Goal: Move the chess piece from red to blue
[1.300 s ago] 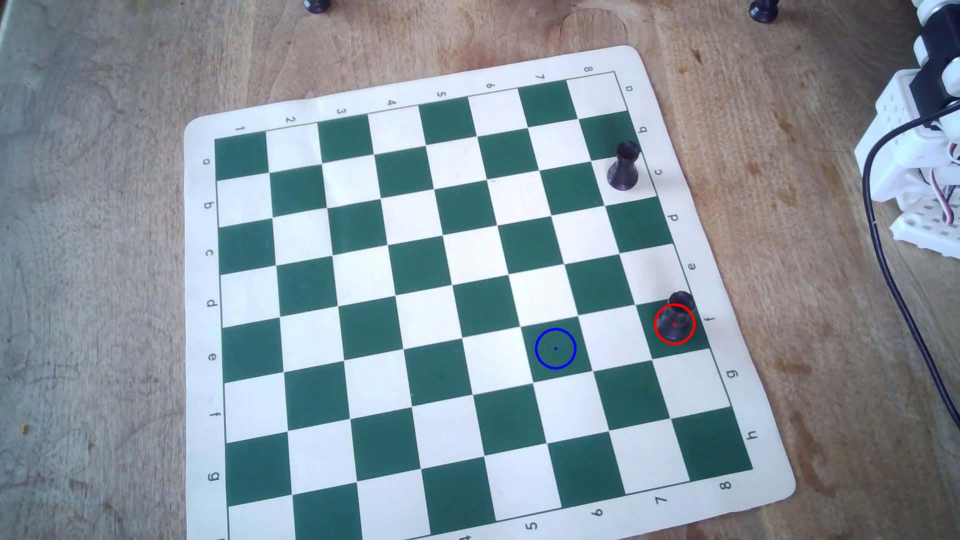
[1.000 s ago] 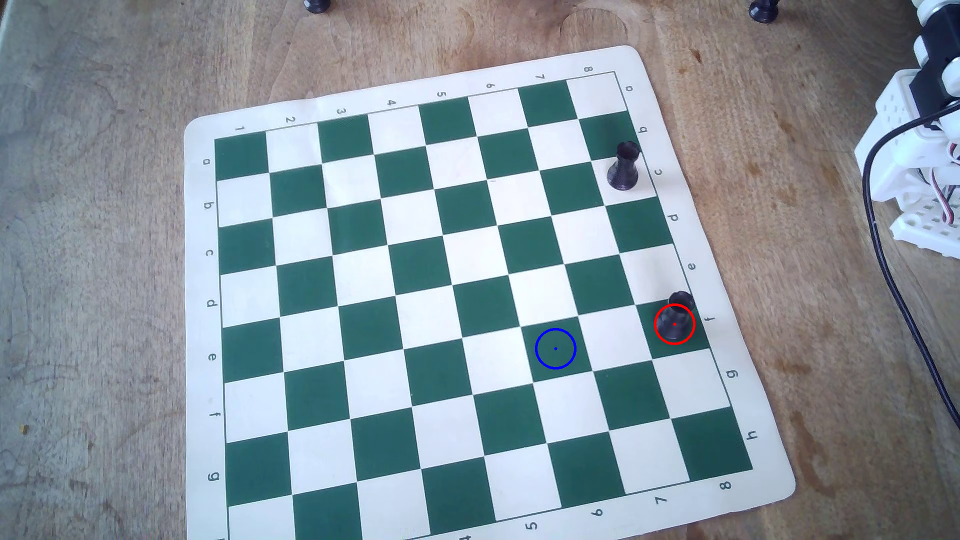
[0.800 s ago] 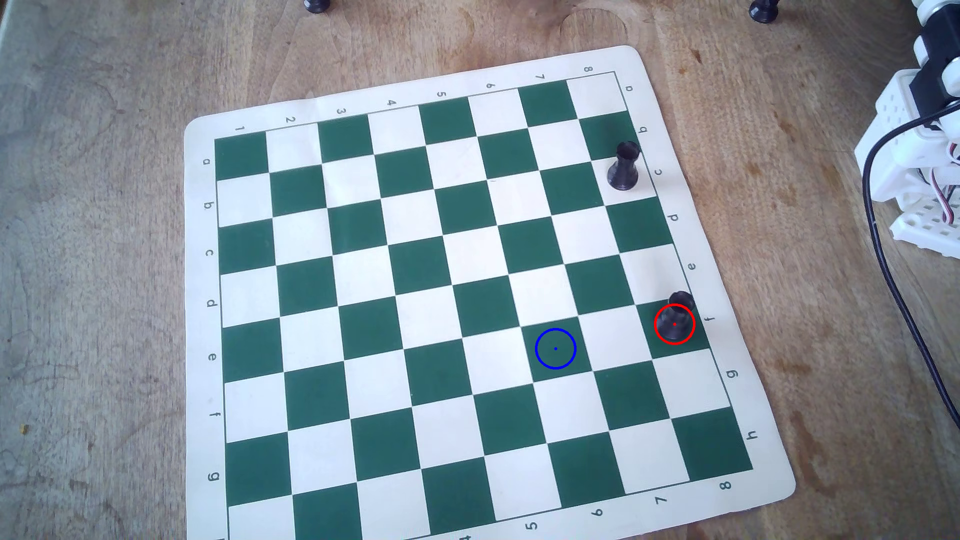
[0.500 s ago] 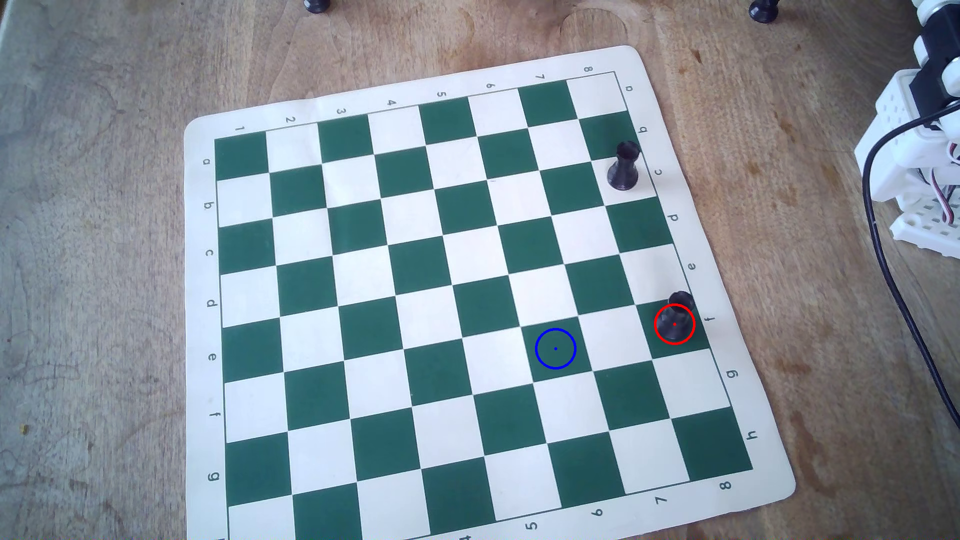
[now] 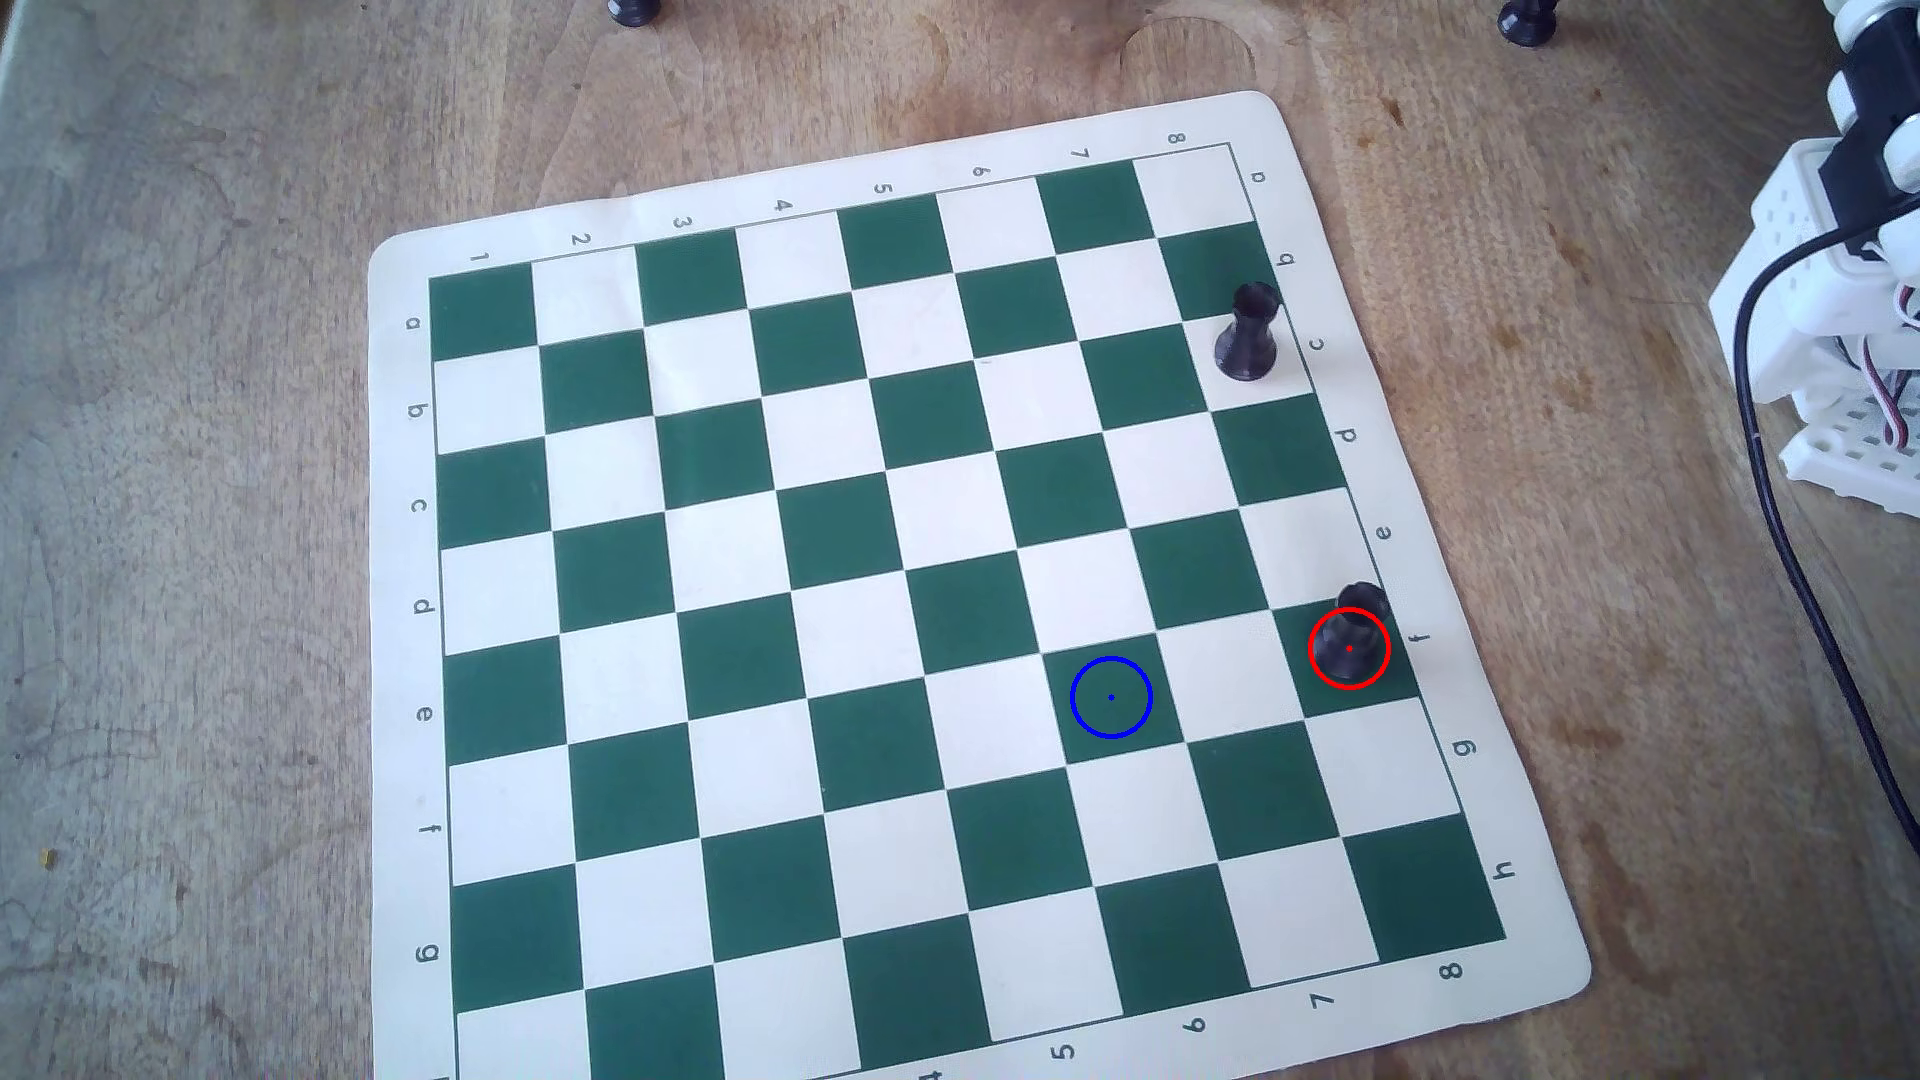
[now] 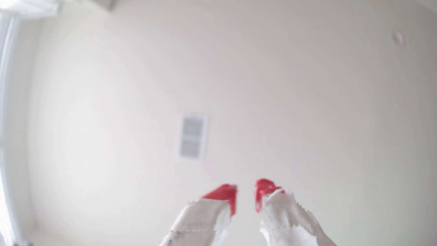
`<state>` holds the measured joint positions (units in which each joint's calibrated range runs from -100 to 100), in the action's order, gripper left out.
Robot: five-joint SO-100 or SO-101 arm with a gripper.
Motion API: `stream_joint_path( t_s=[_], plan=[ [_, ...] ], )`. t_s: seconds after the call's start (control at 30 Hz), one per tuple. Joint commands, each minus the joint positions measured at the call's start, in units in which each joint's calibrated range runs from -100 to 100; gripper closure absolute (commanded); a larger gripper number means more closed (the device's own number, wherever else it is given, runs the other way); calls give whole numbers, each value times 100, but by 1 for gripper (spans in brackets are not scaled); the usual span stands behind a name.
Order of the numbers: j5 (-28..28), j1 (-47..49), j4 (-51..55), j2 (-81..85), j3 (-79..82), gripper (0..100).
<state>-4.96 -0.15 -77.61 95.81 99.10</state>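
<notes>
Your tool (image 6: 246,189) points at pale ceiling — red tips slightly parted, empty. Chess piece (image 5: 1348,636) stands in red circle (image 5: 1311,636) on green-white board (image 5: 727,582) — worn wooden bench (image 5: 208,519).

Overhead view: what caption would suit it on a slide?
Black chess piece standing in red circle, blue circle empty two squares away.

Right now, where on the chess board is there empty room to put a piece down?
Almost everywhere: the whole left and middle of the chessboard is bare, including the blue circle. Only the right edge is taken, by one black rook and another inside the red circle.
</notes>
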Motion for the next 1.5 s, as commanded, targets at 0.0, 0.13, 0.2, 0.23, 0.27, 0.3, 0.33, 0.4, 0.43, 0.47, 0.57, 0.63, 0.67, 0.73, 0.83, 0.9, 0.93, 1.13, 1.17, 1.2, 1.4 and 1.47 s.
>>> stream_joint_path(
  t_s=[0.0,0.13,0.2,0.23,0.27,0.3,0.33,0.4,0.43,0.47,0.57,0.63,0.67,0.73,0.83,0.9,0.93,1.13,1.17,1.2,1.4,1.47],
  plan=[
    [-68,-458,2790,3,90,84],
    [112,-591,5099,3,-163,73],
    [317,-662,6557,-6,-698,68],
    [371,-677,7507,-6,-1106,67],
    [386,-607,9399,-39,-1850,65],
    [400,-521,10161,-65,-2149,64],
    [405,-474,10603,-133,-2321,64],
    [405,-443,11348,-320,-2566,64],
    [400,-388,12012,-379,-2711,64],
    [410,-310,12446,-362,-2802,64],
    [488,81,14526,-905,-3509,64],
    [601,332,15165,-1219,-3826,65],
    [635,441,15329,-1296,-3872,65],
    [757,824,15853,-1720,-4008,66],
    [947,1004,15976,-2399,-4044,68],
    [1201,1098,15697,-2747,-4044,71],
    [1226,1161,15664,-2849,-4053,71],
    [1289,1325,15157,-3095,-3908,70],
    [1333,1395,14927,-3325,-3844,68],
    [1397,1458,14780,-3477,-3835,66],
    [1621,1896,13985,-3919,-3491,70],
    [1597,1974,13633,-3401,-2920,78]
  ],
)
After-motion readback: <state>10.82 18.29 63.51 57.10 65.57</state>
